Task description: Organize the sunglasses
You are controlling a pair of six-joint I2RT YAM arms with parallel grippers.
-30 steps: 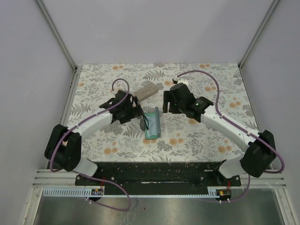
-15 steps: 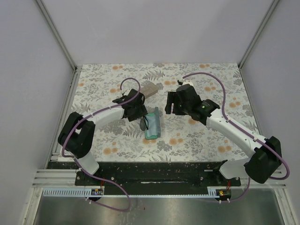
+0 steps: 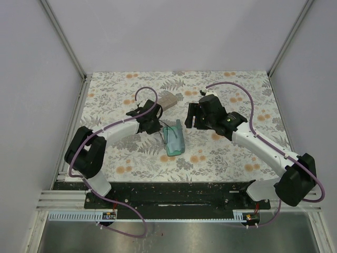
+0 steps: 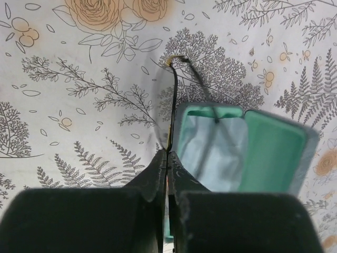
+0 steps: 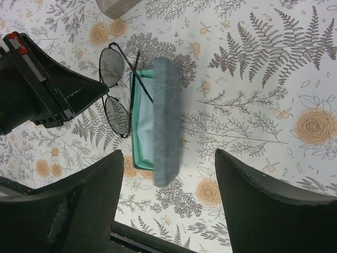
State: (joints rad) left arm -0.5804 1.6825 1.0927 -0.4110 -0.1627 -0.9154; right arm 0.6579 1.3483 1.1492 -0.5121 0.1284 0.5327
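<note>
In the middle of the tabletop (image 5: 253,105), the left tool (image 4: 167,158) is pressed together and seems to pinch the sunglasses (image 5: 118,116) by the thin frame. They sit beside the open case (image 5: 167,121), one arm over it. The right tool (image 5: 167,158) hangs spread above.

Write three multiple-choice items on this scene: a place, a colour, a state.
1. Where do the sunglasses sit relative to the open case? A beside it; B fully inside it; C under it.
2. The case's lining is: A red; B yellow; C green.
3. The left gripper is: A wide open; B shut on the sunglasses' frame; C shut on the case.
Answers:
1. A: the lenses show next to the case.
2. C: the open interior shows green.
3. B: it pinches the thin black frame.
</note>
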